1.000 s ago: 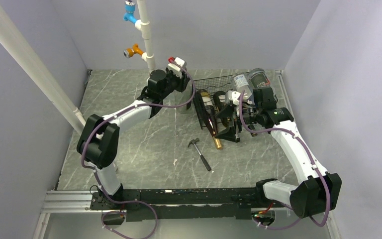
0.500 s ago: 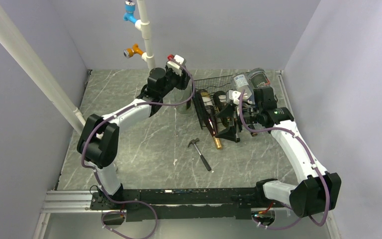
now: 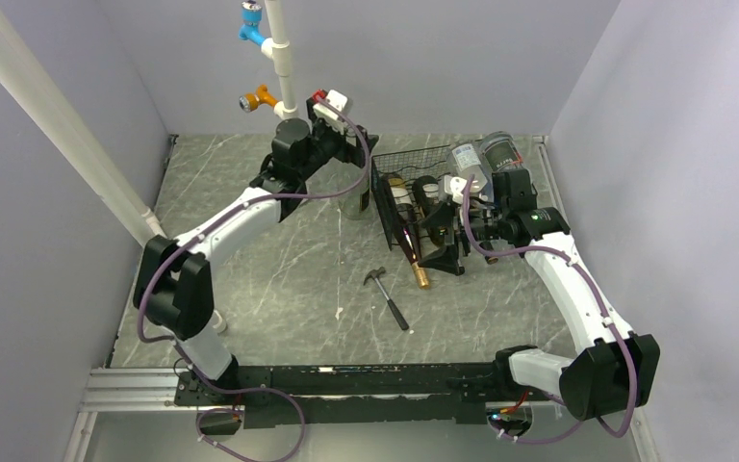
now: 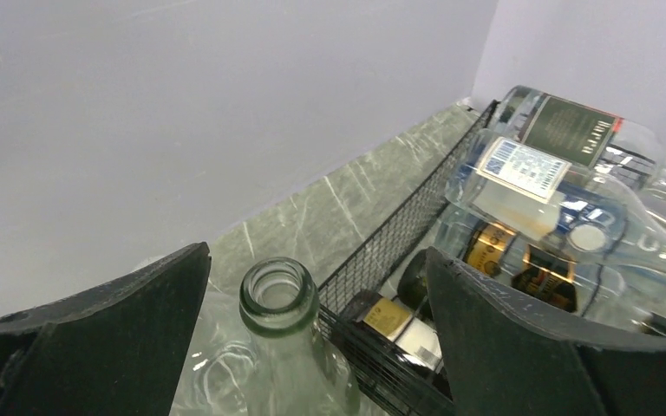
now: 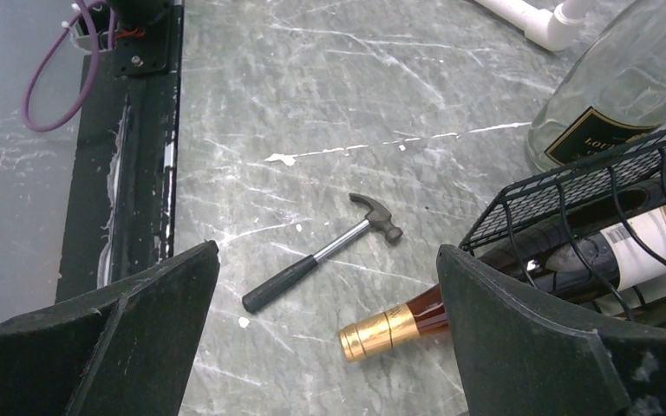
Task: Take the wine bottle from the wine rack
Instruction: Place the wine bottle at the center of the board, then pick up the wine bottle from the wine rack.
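Observation:
A clear glass wine bottle point(image 4: 279, 299) stands upright on the table just left of the black wire wine rack point(image 3: 421, 164). Its open mouth sits low between the fingers of my left gripper point(image 4: 316, 260), untouched by either. In the top view the left gripper point(image 3: 361, 162) hovers open over this bottle point(image 3: 360, 200). The right wrist view shows its black label point(image 5: 603, 130) beside the rack point(image 5: 572, 186). My right gripper point(image 5: 328, 251) is open and empty at the rack's near end. A dark bottle with a gold cap point(image 5: 381, 334) pokes out of the rack.
More bottles lie on the rack: clear ones with labels on top point(image 4: 529, 173) and dark ones below point(image 4: 395, 321). A small hammer point(image 3: 388, 296) lies on the table in front of the rack. A white pipe with blue and orange valves point(image 3: 279, 67) stands at the back wall.
My left gripper has gone from shut to wide open, letting go of the clear bottle's neck, and its wrist has lifted slightly. The right arm has not moved.

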Robot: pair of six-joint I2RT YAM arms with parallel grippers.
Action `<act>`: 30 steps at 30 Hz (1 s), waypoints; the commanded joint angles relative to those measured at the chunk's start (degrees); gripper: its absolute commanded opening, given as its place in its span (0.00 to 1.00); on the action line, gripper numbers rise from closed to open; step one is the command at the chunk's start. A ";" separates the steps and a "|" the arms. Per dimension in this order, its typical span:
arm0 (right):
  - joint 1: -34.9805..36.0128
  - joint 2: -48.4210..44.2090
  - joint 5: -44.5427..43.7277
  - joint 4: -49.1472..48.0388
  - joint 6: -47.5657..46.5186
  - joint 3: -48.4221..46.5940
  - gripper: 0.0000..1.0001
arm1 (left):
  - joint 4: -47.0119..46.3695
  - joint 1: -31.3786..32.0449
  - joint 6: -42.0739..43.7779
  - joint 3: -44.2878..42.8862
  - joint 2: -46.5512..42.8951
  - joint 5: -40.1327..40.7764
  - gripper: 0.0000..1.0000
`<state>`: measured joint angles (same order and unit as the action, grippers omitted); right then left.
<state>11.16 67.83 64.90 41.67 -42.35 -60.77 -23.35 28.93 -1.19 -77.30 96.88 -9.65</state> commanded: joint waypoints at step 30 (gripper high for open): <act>-10.89 3.37 -2.53 8.24 7.55 -10.75 1.00 | 16.64 -3.70 -8.42 22.13 -32.96 -15.24 0.99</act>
<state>0.45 67.46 64.14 47.75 -39.64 -65.69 -2.90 25.41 -7.31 -56.21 65.19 -22.39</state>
